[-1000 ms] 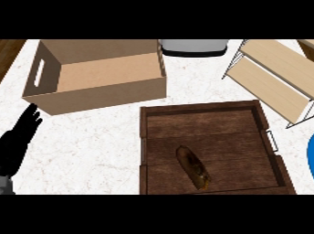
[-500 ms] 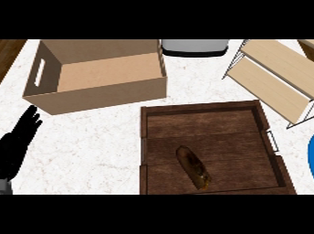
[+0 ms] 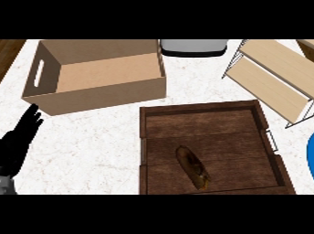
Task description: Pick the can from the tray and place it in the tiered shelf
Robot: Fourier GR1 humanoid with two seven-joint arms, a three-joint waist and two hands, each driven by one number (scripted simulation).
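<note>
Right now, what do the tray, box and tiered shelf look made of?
Tray: dark matt wood, plank seams and grain. Box: plain tan, probably cardboard, cut handle slot. Tiered shelf: pale wood boards on thin rods, likely metal.

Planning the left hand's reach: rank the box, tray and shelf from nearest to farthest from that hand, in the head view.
1. Box, upper left, right above the left hand and its fingers.
2. Tray, lower middle, to the hand's right.
3. Shelf, far upper right.
</note>
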